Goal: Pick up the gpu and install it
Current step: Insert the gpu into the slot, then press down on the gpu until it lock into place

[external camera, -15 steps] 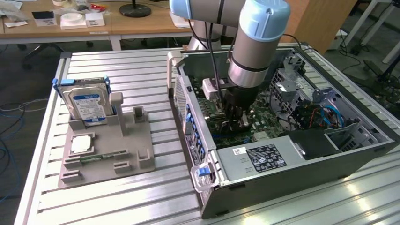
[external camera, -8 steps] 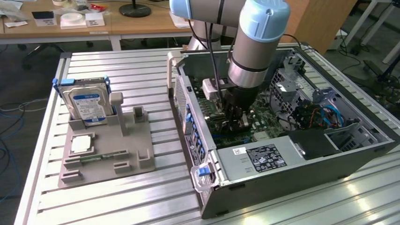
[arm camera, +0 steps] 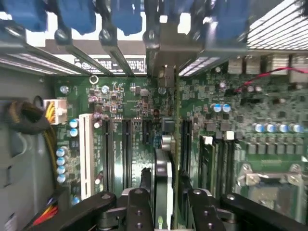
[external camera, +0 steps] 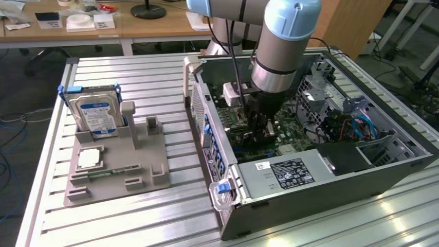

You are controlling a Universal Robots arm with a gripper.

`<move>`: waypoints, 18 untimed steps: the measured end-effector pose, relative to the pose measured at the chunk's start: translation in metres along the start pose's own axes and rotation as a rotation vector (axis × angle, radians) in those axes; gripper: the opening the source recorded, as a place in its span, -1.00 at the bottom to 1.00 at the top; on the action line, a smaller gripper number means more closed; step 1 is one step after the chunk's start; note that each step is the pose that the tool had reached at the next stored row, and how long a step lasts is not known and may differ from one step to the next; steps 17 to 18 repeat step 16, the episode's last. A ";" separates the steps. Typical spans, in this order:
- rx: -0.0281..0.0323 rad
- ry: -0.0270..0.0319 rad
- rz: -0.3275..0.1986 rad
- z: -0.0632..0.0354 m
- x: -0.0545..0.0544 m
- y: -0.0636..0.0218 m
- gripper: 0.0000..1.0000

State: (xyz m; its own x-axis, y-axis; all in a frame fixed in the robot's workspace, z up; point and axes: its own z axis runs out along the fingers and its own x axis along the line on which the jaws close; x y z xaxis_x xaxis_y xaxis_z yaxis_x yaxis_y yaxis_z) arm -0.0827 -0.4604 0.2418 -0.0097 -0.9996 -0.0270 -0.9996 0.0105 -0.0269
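Note:
The gpu (arm camera: 163, 166) appears edge-on in the wrist view, a thin card with a dark heatsink face standing upright over the green motherboard (arm camera: 120, 101). Its silver bracket end (arm camera: 166, 45) reaches the rear slot openings of the case. My gripper (arm camera: 166, 187) is shut on the card, one black finger (arm camera: 139, 195) on each side. In the exterior view the gripper (external camera: 260, 131) is lowered deep inside the open computer case (external camera: 329, 180), over the expansion slots; there the arm hides most of the card.
A white slot (arm camera: 86, 154) and dark slots run beside the card. Memory sticks and the CPU socket (arm camera: 269, 187) lie on its other side. Outside the case, a grey fixture (external camera: 116, 164) holds a hard drive (external camera: 98, 116) and a memory stick (external camera: 103, 174). The power supply (external camera: 288, 172) fills the case's near end.

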 end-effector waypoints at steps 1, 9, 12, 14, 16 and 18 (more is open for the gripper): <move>0.0002 -0.0001 0.000 -0.0044 0.000 -0.0001 -0.30; 0.0079 0.0034 0.000 -0.0376 -0.001 0.0004 -0.79; 0.0078 0.0034 0.000 -0.0377 -0.001 0.0004 -0.79; 0.0078 0.0034 0.000 -0.0378 -0.001 0.0004 -0.79; 0.0078 0.0034 0.000 -0.0378 -0.001 0.0004 -0.79; 0.0078 0.0034 0.000 -0.0378 -0.001 0.0004 -0.79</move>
